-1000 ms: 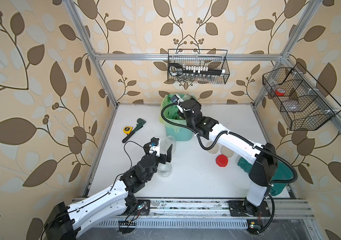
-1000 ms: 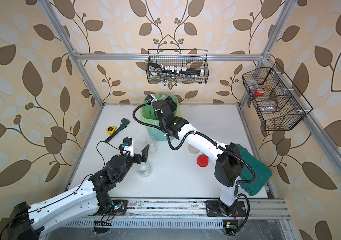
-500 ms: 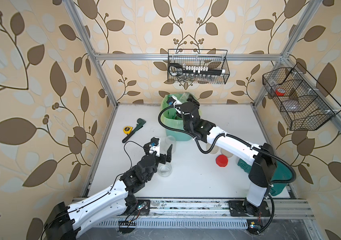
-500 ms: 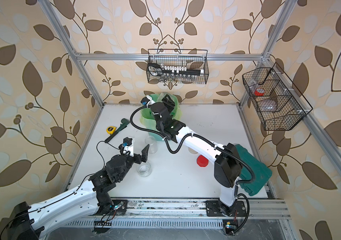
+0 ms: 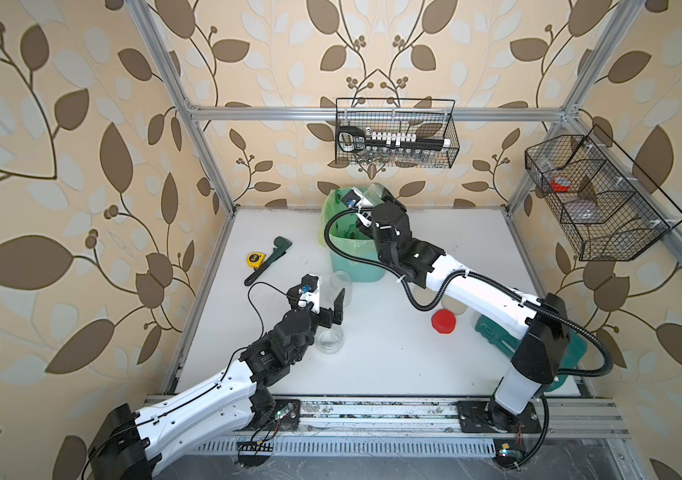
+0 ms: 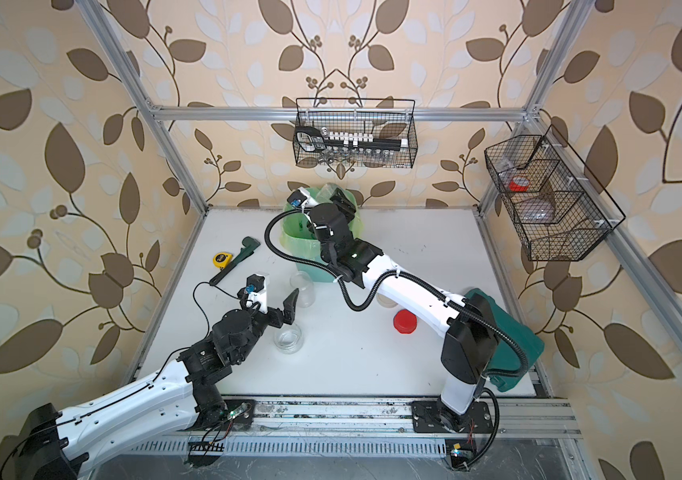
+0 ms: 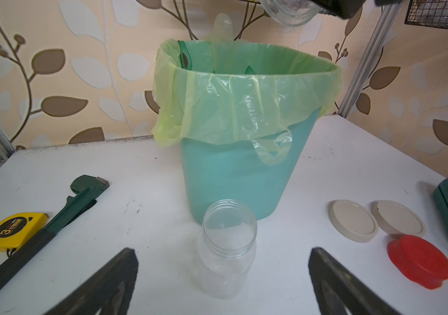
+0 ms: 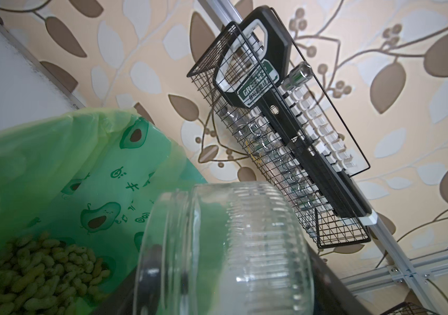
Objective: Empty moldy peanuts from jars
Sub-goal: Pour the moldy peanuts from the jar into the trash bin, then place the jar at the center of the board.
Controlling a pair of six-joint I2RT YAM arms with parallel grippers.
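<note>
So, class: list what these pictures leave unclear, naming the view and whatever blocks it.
Right gripper: its hold on the tilted jar; the wrist covers it in both top views, close-up glass blocks it in the right wrist view.
Peanuts in the bin: pile cut off by the right wrist view's edge.
Beige lids: mostly under the right arm in both top views.
Side basket contents: too small behind mesh in both top views.

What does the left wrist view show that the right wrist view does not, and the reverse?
Only the left wrist view: the empty tall jar standing upright, two beige lids, the red lid. Only the right wrist view: the peanuts lying inside the green liner. Both: that liner and the tilted jar above it.
</note>
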